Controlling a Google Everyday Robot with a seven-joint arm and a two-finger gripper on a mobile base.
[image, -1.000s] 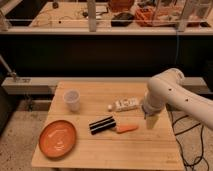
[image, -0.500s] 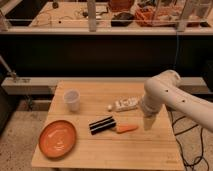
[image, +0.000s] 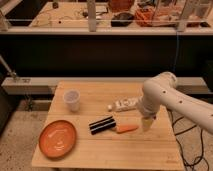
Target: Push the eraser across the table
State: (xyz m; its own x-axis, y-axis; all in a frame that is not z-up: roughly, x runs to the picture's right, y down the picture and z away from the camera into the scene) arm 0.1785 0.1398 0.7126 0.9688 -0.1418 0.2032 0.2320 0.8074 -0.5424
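Plate (image: 57, 138), orange and round, lies farthest from the gripper (image: 147, 122), well off to its left in the picture and a little nearer the front edge of the table (image: 100, 156). It sits flat on the light wooden planks near the table's front left corner.

Next comes a pale cup (image: 72, 100), upright, also well to the left of the gripper but farther back than it, behind the plate and apart from it.

Then the eraser (image: 102, 125): a small black block with thin light stripes along its length, lying flat and slightly slanted near the middle of the table. It is to the left of the gripper at about the same depth, with the carrot (image: 126, 128) between the two. The carrot is orange, lies lengthwise, and its left end is just beside the eraser, while its right end is toward the gripper; whether the left end touches I cannot tell.

Behind the carrot, to the gripper's back left, lies a white tube (image: 124, 104), near the arm.

The gripper itself points down at the tabletop toward the table's right side, well above the wood. Whether it is wide or narrow cannot be told, and it holds nothing that shows. The white arm (image: 167, 95) rises from it and bends off to the right, past the table's edge.
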